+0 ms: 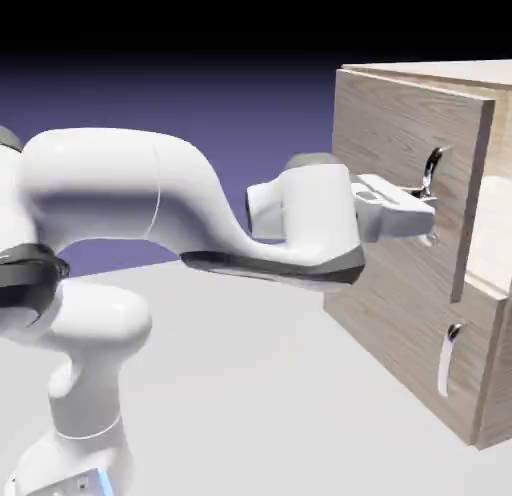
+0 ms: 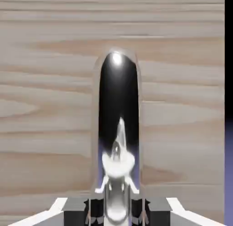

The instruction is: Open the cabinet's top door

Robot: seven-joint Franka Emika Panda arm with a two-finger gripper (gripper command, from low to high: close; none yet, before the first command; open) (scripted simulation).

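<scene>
Woodgrain cabinet on pale grey floor, blue-violet backdrop, fingers seemingly clamped on top door's handle

plain blue-violet bkgd, darkening to black at top, pale gray tabletop below, smooth w/ no pattern, evenly lit

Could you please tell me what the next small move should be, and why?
Probably a gentle pull outward, swinging the tall woodgrain top door a little wider: the two-finger tool is closed on its curved silver bar handle, and the pale cabinet interior shows past the door's edge, so it seems only partly open.
</scene>
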